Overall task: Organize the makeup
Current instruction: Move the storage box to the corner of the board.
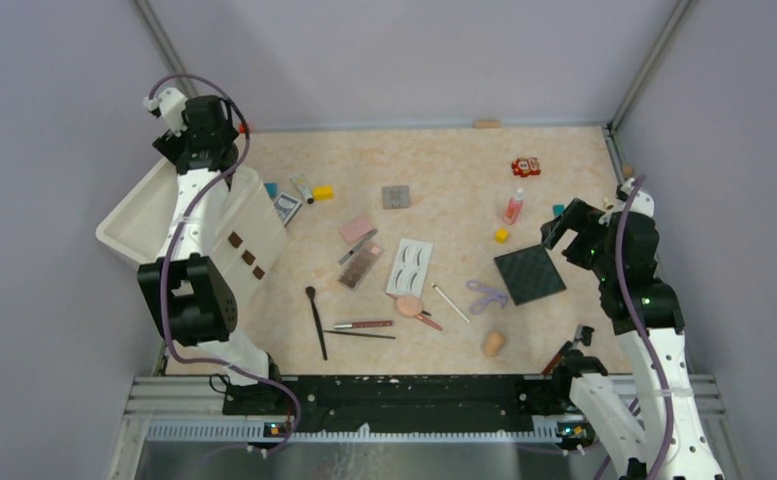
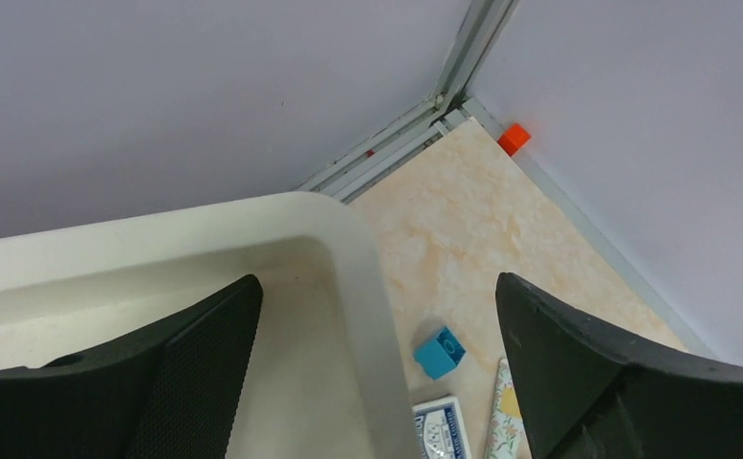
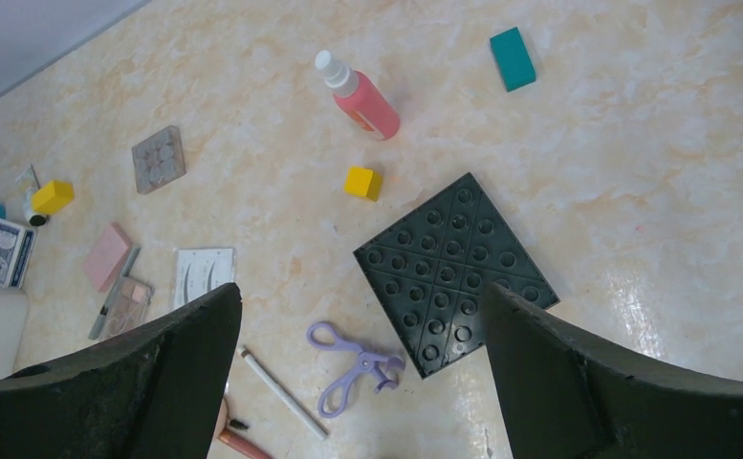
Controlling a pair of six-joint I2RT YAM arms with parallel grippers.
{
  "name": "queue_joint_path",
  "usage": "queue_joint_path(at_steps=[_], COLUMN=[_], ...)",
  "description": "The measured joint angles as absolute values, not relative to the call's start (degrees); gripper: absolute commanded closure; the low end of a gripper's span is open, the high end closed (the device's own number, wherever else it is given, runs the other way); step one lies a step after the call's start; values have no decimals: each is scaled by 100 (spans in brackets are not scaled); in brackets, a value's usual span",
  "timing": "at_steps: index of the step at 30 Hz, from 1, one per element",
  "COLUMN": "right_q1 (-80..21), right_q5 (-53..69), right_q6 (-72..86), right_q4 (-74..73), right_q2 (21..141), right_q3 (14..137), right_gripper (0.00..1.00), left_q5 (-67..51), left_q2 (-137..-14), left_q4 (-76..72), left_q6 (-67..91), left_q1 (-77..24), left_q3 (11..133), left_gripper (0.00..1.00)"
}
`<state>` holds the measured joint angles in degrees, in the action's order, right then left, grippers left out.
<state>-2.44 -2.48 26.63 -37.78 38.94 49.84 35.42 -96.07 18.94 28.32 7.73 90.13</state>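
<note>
the left gripper (image 2: 377,287) hangs over the white tray (image 2: 157,239) at the far left, jaws wide and empty, probably positioned for dropping items there. the right gripper (image 3: 360,296), equally wide and empty, looks down on the purple curler (image 3: 353,366). the pink compact (image 1: 357,230), eyelash card (image 1: 411,266) and brush (image 1: 316,322) lie loose mid-table.

My left claw (image 2: 377,382): arm stretched far forward, wrist tilted down, jaws spread wide. My right claw (image 3: 362,382): arm folded up behind it, wrist pitched downward, jaws likewise spread wide.
</note>
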Motion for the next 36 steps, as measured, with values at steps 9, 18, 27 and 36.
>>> queue_joint_path(at_steps=[9, 18, 27, 36], right_q1=[-244, -244, -244, -244], right_q5=[-187, -183, -139, -21], right_q6=[2593, 2506, 2453, 2460], right_q4=[-3765, -3629, -3391, -3210], right_q2=[3887, 3802, 3760, 3894], right_q3=[4974, 4947, 4947, 4871], right_gripper=[7, 7, 7, 8], left_q5=[2947, 2209, 1544, 1765], left_q2=[-8167, -7054, -5784, -4827], left_q4=[1313, 1378, 2606, 4139], left_q6=[2502, 2405, 2434, 2488], left_q1=[834, 819, 790, 786], left_q3=[7699, 7542, 6641, 6309], left_gripper=[1, 1, 1, 1])
